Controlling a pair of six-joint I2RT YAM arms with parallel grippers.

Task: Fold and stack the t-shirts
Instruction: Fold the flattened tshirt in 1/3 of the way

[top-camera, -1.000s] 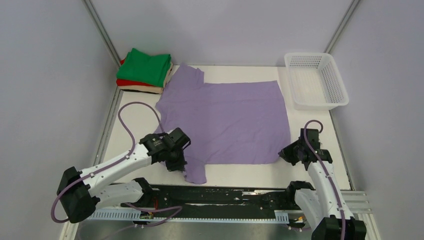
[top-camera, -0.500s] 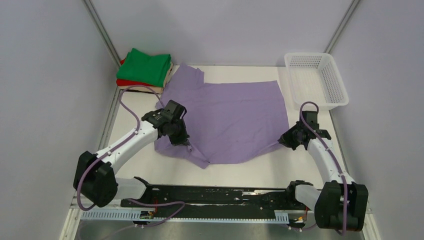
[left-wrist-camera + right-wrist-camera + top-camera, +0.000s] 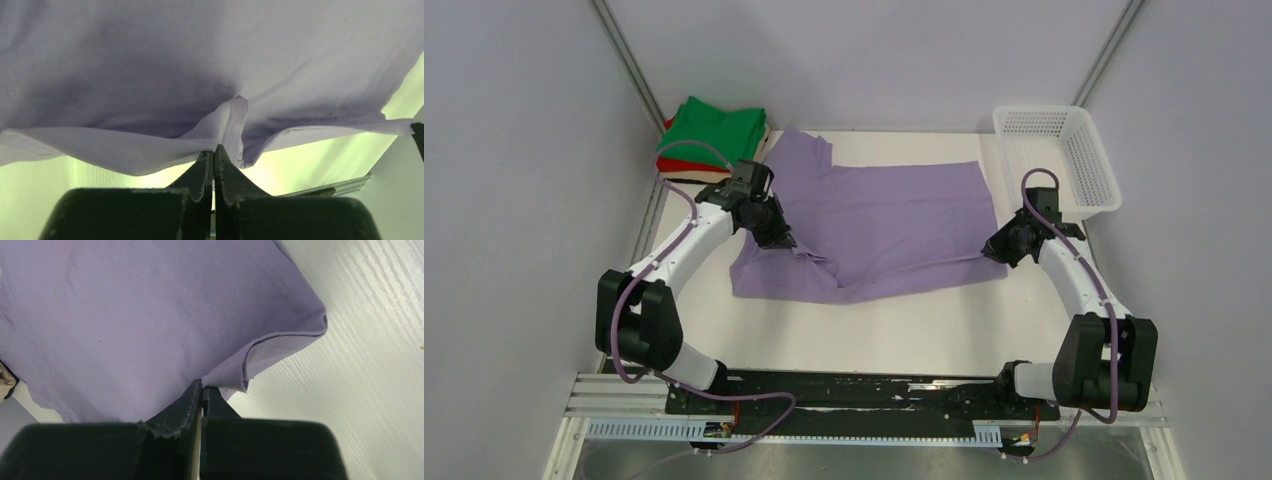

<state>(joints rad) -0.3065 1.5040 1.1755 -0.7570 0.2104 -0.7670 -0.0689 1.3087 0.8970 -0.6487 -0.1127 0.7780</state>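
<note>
Top external view first: the big lavender-purple cloth t-shirt (image 3: 894, 215) is spread across the middle of the white table (image 3: 904, 330), with its near edge lifted and doubled back over itself. That edge is pinched at one end by the left gripper (image 3: 780, 240) and at the other by the right gripper (image 3: 998, 252), and the cloth between them sags. The pile of folded green, red and beige t-shirts (image 3: 714, 140) sits just beside the left arm, so it could get nudged if that arm is swung wider (the white plastic mesh basket (image 3: 1056, 160) is similarly close on the right).

Left wrist view: the fingers are seen shut on only a small tuck of fabric, which could be pulled free if the cloth is tensioned.

Right wrist view: the fingers are clamped on the hem corner, again a thin bite. If either pinch is lost, or the ends are set down unevenly, a crooked, wrinkled fold can be expected.
</note>
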